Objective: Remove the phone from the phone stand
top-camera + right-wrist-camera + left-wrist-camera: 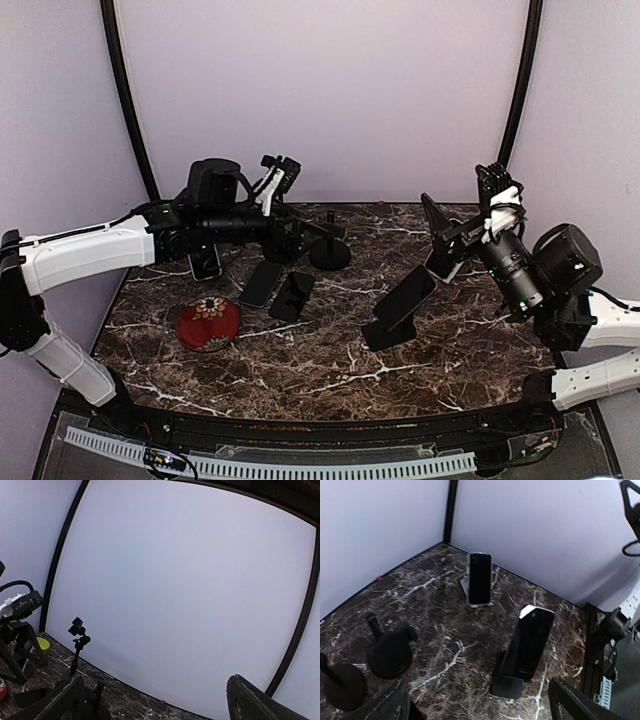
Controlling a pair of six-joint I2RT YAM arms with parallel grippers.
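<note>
Dark marble table point(330, 370) and pale walls point(190, 580) surround us. Our left gripper point(480, 696) hangs wide open, we judge so that it can straddle a phone's edges. Just ahead of it and slightly right, the phone point(529, 641) leans on its phone stand point(506, 686). A second phone point(480, 577) is propped farther ahead, making two. Our right gripper point(155, 682), equally spread, points up at the wall. Two round-based posts point(390, 652) stand to the left gripper's left.

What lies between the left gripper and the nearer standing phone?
Only bare table between left gripper and phone, per the left wrist view.
</note>
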